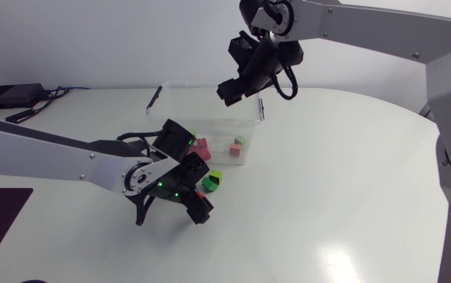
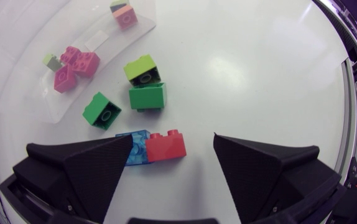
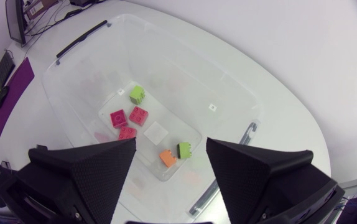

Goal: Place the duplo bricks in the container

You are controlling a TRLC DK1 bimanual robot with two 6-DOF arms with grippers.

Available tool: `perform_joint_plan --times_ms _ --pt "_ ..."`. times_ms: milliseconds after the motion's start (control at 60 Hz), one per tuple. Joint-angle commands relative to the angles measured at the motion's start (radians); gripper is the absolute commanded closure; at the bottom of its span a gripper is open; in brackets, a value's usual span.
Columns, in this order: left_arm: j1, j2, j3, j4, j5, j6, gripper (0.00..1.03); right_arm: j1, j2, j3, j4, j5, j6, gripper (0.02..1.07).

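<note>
**Five loose bricks (image 2: 147,96) beside a clear container (image 3: 228,81), both grippers spread**

Five chunky, studded plastic bricks lay on the smooth, glossy white table (image 1: 328,196), just outside the container's wall. A red brick (image 2: 166,146), with round studs along its top, sat edge to edge with a translucent blue brick (image 2: 138,149). Just beyond them, a dark green brick (image 2: 148,98) touched a lime brick (image 2: 141,67). A mid-green brick (image 2: 101,111) lay a little apart, nearer the container.

The container was a transparent, thin-walled rectangular tub with rounded corners. Six small bricks rested on its floor. One was a lime cube (image 3: 137,94), three were pink pieces (image 3: 138,115) bunched close together, and an orange piece (image 3: 167,158) touched a green piece (image 3: 185,149).

The left gripper (image 2: 173,137) sat low over the table, its broad, matte black, finely textured wedge fingers held wide apart. The red brick lay between them, close to one finger and clear of the other. The blue brick was partly hidden under that nearer fingertip.

The right gripper (image 3: 171,142) hung above the container, its jaws also apart, with the tub's floor visible between them.
</note>
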Motion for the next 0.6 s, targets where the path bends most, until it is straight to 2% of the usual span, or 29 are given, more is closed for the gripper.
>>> perform_joint_plan --times_ms 0,583 --pt "-0.009 0.027 -0.022 0.002 -0.007 -0.021 0.15 0.0 -0.058 -0.055 0.006 0.007 0.02 0.21" --pt "-0.058 0.029 -0.033 -0.006 -0.019 -0.04 0.15 0.0 -0.17 -0.228 0.056 0.019 0.012 0.21"
